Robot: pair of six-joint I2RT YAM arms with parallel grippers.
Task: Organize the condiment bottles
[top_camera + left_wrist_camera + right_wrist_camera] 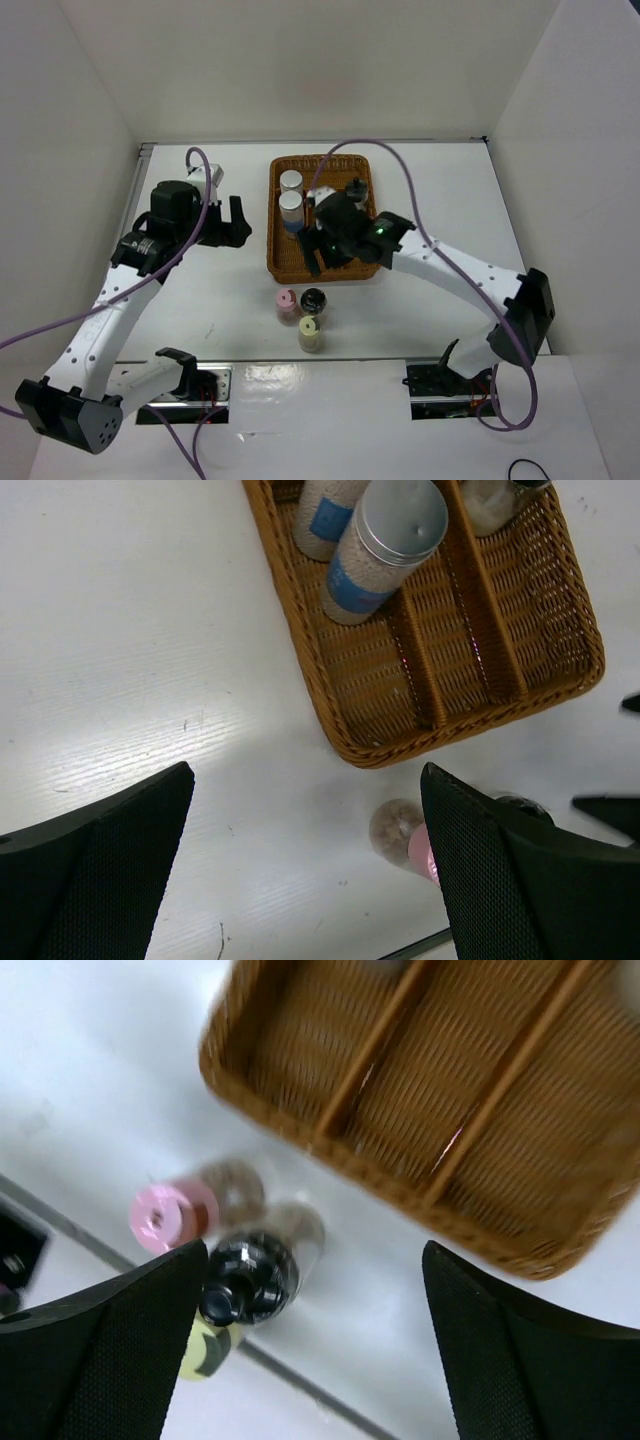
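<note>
Three bottles [313, 299] | standing just base-side of open right pincer [322, 258]

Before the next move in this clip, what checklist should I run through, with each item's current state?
1. Right tool open and empty: ok.
2. Left tool open and empty: ok.
3. Every bottle in the wicker basket: not ok. The pink-capped bottle, black-topped bottle and yellow-capped bottle stand on the table.
4. Those three upright: ok.
5. Finger room between them: not ok, closely clustered.
6. Near ends of the basket compartments free: ok.
</note>
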